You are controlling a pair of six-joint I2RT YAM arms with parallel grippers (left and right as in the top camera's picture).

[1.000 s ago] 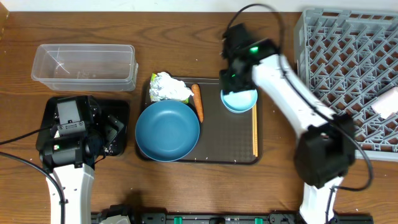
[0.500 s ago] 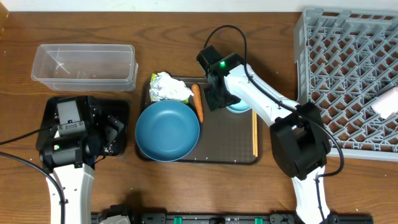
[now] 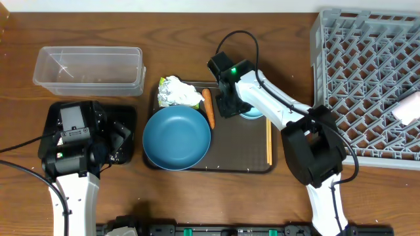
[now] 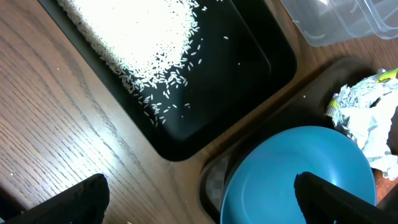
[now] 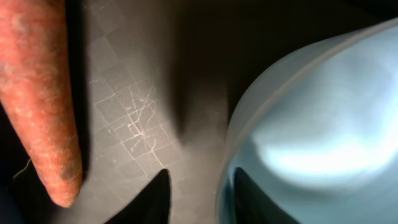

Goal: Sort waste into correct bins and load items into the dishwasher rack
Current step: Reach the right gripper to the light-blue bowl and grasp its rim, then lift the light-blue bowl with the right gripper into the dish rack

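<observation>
My right gripper [image 3: 231, 107] [image 5: 200, 186] is open and low over the brown serving tray [image 3: 243, 154]. Its jaws straddle the rim of the small light-blue bowl [image 3: 254, 113] [image 5: 311, 124], one fingertip inside and one outside, with a gap to the outer one. The orange carrot [image 3: 209, 108] [image 5: 37, 93] lies just left of it. The large dark-blue bowl [image 3: 177, 137] [image 4: 298, 174] and the crumpled wrapper [image 3: 177, 92] [image 4: 367, 118] share the tray, chopsticks [image 3: 268, 141] along its right side. My left gripper [image 3: 118, 141] [image 4: 199, 202] stands wide open and empty. It hovers by the black tray [image 3: 129, 117] [image 4: 249, 62] holding rice [image 4: 137, 31].
The clear tub [image 3: 88, 69] [image 4: 336, 18] sits at the back left. The grey dishwasher rack [image 3: 367, 78] fills the right side, with a pale object [image 3: 410, 106] lying at its right edge. Bare wooden table runs along the front.
My right arm swung left from above the small bowl and came down at its left rim, jaws narrowing around the rim. The left arm has not moved.
</observation>
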